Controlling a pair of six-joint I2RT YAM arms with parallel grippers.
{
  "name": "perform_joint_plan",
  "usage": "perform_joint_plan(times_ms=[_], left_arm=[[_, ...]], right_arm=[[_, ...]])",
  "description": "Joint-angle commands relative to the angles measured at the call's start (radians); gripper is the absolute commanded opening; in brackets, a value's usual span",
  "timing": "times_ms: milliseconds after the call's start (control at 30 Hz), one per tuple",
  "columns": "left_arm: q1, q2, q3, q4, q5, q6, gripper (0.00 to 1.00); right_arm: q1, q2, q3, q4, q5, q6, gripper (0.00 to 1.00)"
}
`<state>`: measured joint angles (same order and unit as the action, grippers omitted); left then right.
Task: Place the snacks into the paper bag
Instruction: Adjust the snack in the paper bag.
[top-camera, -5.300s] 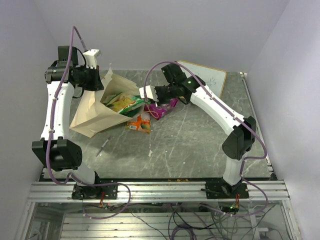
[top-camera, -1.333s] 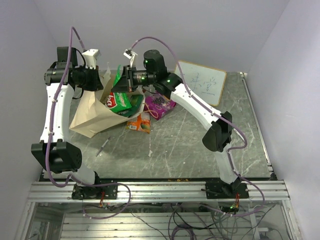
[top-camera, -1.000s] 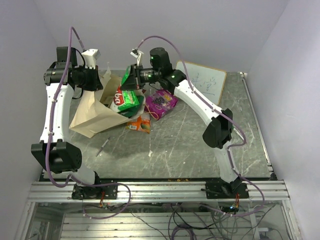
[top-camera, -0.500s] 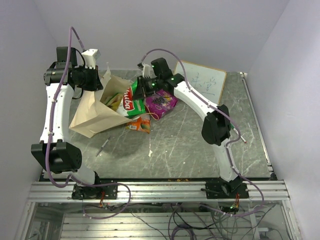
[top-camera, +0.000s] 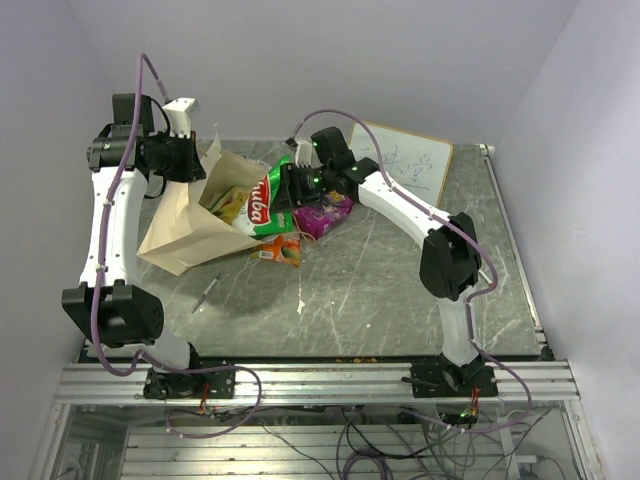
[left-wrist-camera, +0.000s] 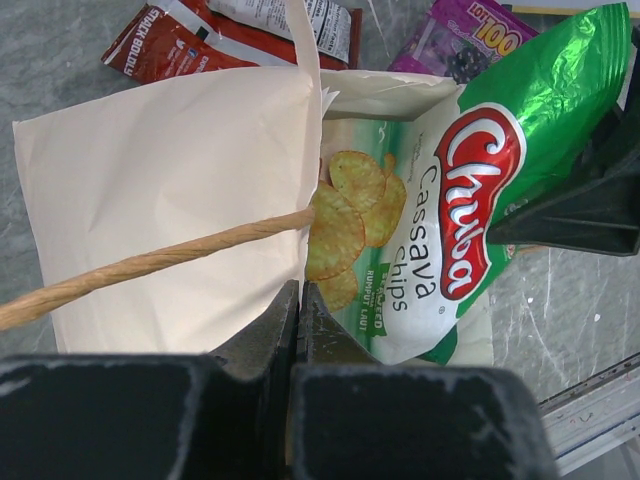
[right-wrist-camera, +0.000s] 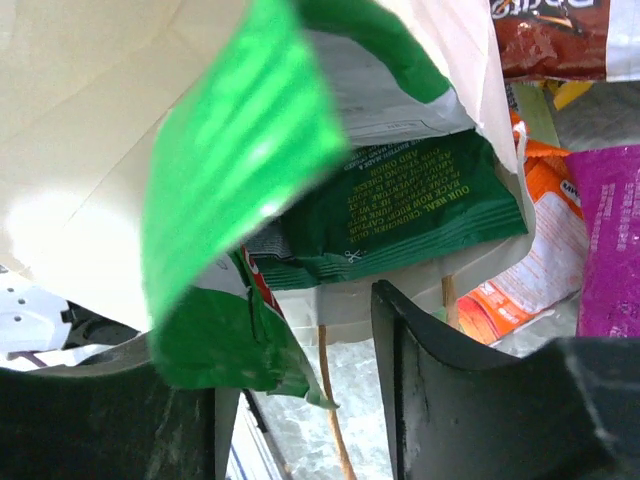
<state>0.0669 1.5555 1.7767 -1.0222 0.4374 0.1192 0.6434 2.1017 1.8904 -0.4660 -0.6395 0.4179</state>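
Observation:
The cream paper bag lies tilted at the left, its mouth facing right. My left gripper is shut on the bag's rim, beside a cord handle. A green-and-white chips packet sits half inside the mouth. My right gripper stands open just behind it, with the packet's tail against one finger. Inside the bag is a dark green packet. On the table lie a purple packet, an orange packet and a red-brown packet.
A framed whiteboard leans at the back right. A thin pen lies in front of the bag. Another small pen rests near the table's right edge. White walls close in on the left, back and right sides.
My right gripper brought the green-and-white packet down a little in the bag's mouth and opened, letting go. The left gripper kept its hold on the rim.

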Motion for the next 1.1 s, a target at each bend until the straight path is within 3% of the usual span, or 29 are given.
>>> perform_joint_plan(times_ms=[0, 200, 333, 433, 600, 800, 1067], left_arm=[[0.01, -0.046, 0.004, 0.044, -0.004, -0.001, 0.07], [0.009, -0.039, 0.005, 0.049, -0.002, -0.006, 0.07], [0.008, -0.034, 0.008, 0.05, -0.003, -0.004, 0.07], [0.008, -0.031, 0.004, 0.05, -0.002, -0.004, 0.07], [0.01, -0.035, -0.002, 0.055, -0.003, -0.003, 0.07], [0.009, -0.035, 0.007, 0.052, 0.003, -0.006, 0.07], [0.008, -0.046, 0.002, 0.051, -0.004, -0.004, 0.07]], right_arm=[[-0.011, -0.06, -0.009, 0.023, -0.001, -0.053, 0.55], [-0.051, -0.204, -0.112, 0.009, -0.014, -0.138, 0.81], [-0.061, -0.283, -0.173, -0.003, -0.017, -0.22, 0.85], [-0.08, -0.332, -0.24, 0.011, 0.012, -0.244, 0.83], [-0.144, -0.337, -0.358, 0.104, 0.064, -0.145, 0.72], [-0.171, -0.228, -0.346, 0.163, 0.043, -0.065, 0.65], [-0.119, -0.124, -0.329, 0.189, -0.064, -0.025, 0.64]])
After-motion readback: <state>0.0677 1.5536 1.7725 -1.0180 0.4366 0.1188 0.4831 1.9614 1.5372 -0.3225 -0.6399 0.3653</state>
